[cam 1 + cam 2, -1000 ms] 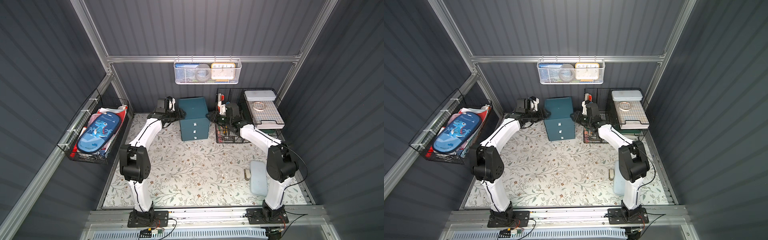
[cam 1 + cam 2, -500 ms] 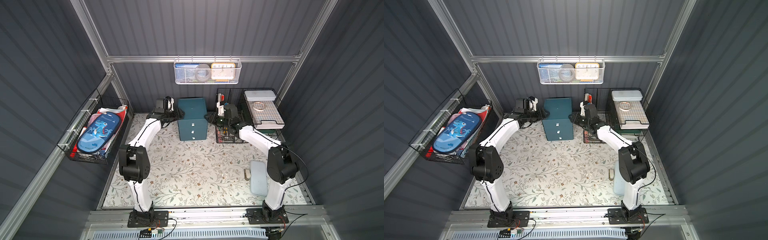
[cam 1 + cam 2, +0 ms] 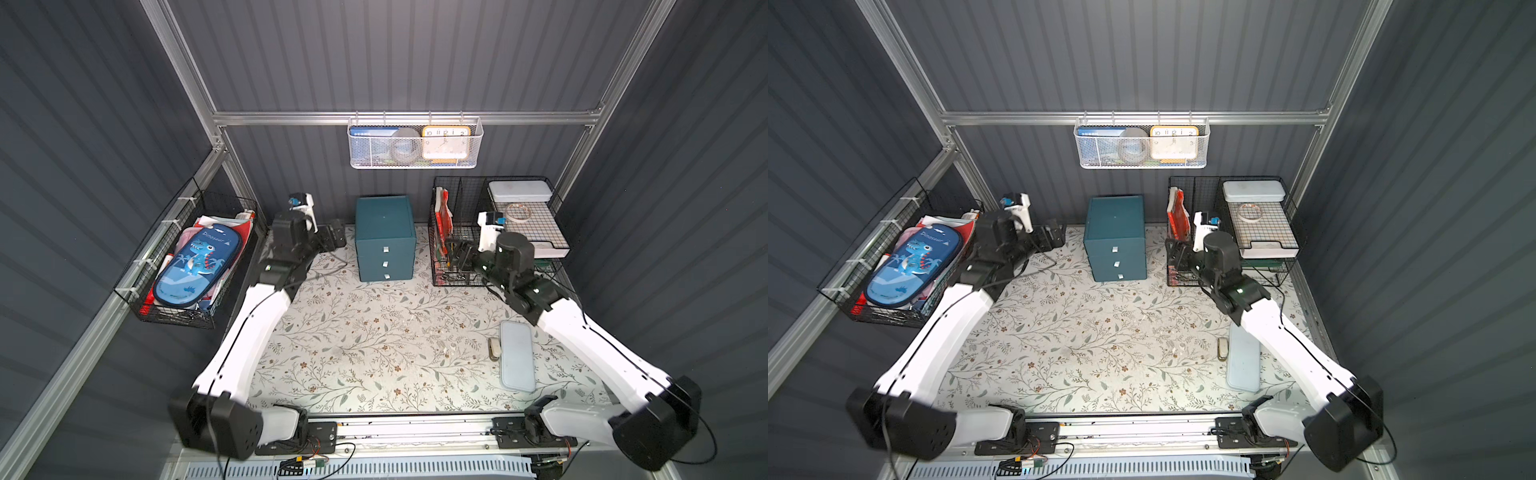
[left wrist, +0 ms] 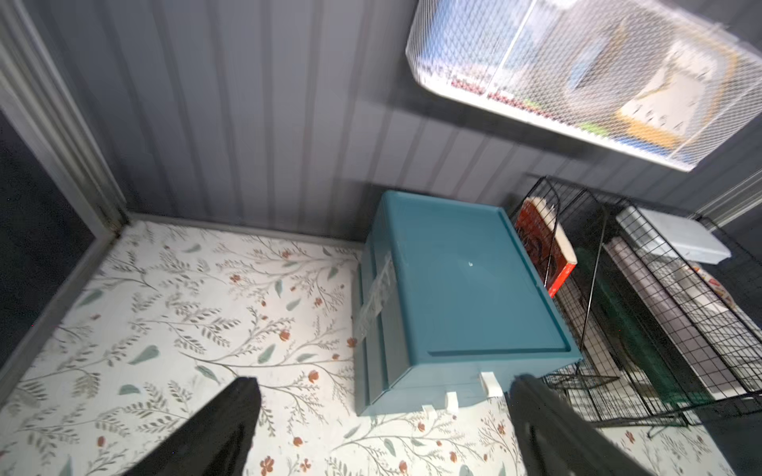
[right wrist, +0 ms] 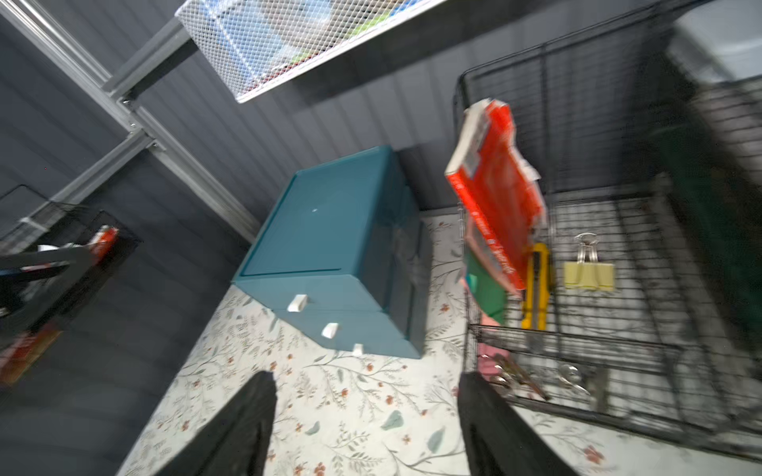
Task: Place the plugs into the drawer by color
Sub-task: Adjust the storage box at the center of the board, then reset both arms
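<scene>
Floral paper covers the desk [image 3: 374, 345], and grey ribbed walls close it in on three sides. Against the back edge, about midway along, stands the teal drawer cabinet [image 3: 384, 232], clear in both top views [image 3: 1115, 237]. Its three drawers are all pushed in, each with a small white tab on the front. My left pincer [image 3: 336, 237] hangs near the back left corner, beside the cabinet's left wall but apart from it. In my left wrist view its black fingers [image 4: 222, 424] stand wide apart with nothing between them. My right pincer [image 3: 456, 254] hangs on the cabinet's other side, in front of the black wire rack [image 3: 465, 199] that fills the back right corner. Its fingers [image 5: 239, 424] are spread too and grip nothing. That wrist view is blurred, yet I can make out a red booklet [image 5: 495, 193] upright in the rack, with a yellow knife [image 5: 536, 284] and a yellow binder clip [image 5: 589, 275] lower down. Near the right edge lies a flat pale blue case [image 3: 516, 357] with a small beige stapler [image 3: 493, 348] just beside it. A white mesh basket [image 3: 365, 156] holding a clock [image 3: 445, 142] hangs on the back wall. A black basket [image 3: 166, 313] on the left wall carries a blue dinosaur pencil case [image 3: 198, 266].
</scene>
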Tool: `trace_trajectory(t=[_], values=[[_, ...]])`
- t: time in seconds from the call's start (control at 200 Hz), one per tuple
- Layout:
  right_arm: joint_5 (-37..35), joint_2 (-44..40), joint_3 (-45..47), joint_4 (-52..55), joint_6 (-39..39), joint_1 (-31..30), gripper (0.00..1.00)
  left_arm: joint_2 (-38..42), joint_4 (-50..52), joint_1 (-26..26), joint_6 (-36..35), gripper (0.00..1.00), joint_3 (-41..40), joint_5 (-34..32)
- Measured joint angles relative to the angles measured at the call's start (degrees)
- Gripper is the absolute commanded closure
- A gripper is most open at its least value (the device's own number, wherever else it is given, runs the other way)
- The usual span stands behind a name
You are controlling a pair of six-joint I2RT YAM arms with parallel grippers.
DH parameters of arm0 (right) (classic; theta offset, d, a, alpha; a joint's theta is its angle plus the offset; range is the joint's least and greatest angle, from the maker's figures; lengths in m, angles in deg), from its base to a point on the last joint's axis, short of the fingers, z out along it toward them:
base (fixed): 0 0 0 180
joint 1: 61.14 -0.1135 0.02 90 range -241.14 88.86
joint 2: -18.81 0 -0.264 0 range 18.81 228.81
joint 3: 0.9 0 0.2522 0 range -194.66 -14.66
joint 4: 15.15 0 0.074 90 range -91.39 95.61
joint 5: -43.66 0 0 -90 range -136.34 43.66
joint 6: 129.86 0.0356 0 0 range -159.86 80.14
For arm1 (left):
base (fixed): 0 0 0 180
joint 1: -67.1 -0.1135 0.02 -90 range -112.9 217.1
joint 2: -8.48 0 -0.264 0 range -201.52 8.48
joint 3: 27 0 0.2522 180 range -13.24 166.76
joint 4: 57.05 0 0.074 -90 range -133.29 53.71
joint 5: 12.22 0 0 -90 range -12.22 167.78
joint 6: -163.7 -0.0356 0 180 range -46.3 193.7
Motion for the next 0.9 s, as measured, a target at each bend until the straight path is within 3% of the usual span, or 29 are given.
trace_trajectory(t=[0.13,0.275,0.345,0.47,0.791,0.901], values=[[-10.9,-6.4,20.6,-12.7,-11.6,1.0,0.19,7.8,-9.6,0.0,-1.8,0.01,-18.8,-5.5],[-19.4,-1.8,38.0,-25.0,-21.9,3.8,0.07,1.2,-17.3,0.0,-5.2,0.01,-33.1,-11.2],[-22.8,1.1,39.6,-28.2,-24.8,4.9,0.05,-3.3,-19.5,0.0,-6.6,0.01,-35.3,-13.4],[-25.1,7.1,42.0,-43.5,-27.3,8.2,0.01,-8.9,-28.3,0.0,-9.2,0.01,-36.9,-16.3],[-16.8,23.5,46.3,-70.3,-24.1,18.2,0.01,-17.3,-53.4,-1.9,-18.0,0.01,-43.3,-15.3],[-14.8,25.6,46.0,-70.8,-22.7,19.7,0.01,-18.4,-59.8,-3.3,-18.4,0.01,-44.0,-13.7]])
